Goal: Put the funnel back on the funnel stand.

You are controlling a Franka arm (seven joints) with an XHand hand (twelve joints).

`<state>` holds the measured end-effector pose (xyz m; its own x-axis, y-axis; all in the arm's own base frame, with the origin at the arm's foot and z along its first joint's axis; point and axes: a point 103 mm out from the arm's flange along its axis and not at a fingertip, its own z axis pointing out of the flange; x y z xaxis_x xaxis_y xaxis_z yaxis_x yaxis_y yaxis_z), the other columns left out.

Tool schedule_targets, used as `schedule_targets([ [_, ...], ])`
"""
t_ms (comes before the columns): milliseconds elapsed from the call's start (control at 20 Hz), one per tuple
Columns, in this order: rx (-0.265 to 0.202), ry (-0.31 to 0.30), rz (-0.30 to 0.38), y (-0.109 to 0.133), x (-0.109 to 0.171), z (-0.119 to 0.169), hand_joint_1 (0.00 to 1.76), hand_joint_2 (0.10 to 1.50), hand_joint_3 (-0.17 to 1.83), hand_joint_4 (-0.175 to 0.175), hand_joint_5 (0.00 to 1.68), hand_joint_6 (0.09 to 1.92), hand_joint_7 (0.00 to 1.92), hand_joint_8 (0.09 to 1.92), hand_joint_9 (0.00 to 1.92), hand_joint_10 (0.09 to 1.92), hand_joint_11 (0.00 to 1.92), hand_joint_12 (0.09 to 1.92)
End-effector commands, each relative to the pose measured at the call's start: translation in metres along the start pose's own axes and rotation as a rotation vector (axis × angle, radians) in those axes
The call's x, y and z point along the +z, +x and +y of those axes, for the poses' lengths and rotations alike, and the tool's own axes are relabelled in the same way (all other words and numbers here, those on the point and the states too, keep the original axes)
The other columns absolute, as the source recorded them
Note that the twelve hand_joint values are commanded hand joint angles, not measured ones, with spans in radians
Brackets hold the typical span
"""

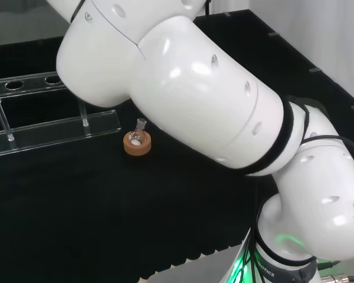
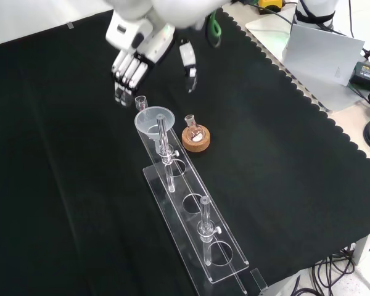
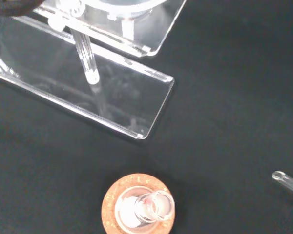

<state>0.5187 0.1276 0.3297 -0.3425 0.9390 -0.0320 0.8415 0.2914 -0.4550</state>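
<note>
One clear funnel (image 2: 153, 119) sits in the end hole of the acrylic funnel stand (image 2: 191, 219), stem hanging through. Hand (image 2: 134, 60) hovers just beyond it, fingers straight and apart, holding nothing. Risk now: a careless retreat could clip the funnel's rim or tip the small flask (image 2: 192, 125) on its cork ring (image 2: 195, 140) beside the stand.

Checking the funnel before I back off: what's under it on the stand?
The funnel sits in the end hole of the clear funnel stand, its stem hanging toward the base plate. Glare hides whether the tip touches the plate.
</note>
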Motion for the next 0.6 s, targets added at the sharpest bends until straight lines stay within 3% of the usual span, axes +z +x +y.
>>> schedule_targets([
  [50, 0.092, -0.116, 0.009, -0.009, -0.014, -0.079, 0.60, 0.69, 0.32, -0.031, 0.02, 0.09, 0.08, 0.09, 0.03, 0.78, 0.05, 1.51],
  [300, 0.159, -0.144, -0.008, -0.006, -0.010, -0.121, 0.59, 0.71, 0.31, -0.036, 0.04, 0.09, 0.11, 0.09, 0.07, 0.78, 0.08, 1.49],
  [600, 0.211, -0.145, -0.004, -0.003, 0.002, -0.148, 0.59, 0.71, 0.31, -0.038, 0.06, 0.09, 0.12, 0.11, 0.09, 0.78, 0.09, 1.49],
])
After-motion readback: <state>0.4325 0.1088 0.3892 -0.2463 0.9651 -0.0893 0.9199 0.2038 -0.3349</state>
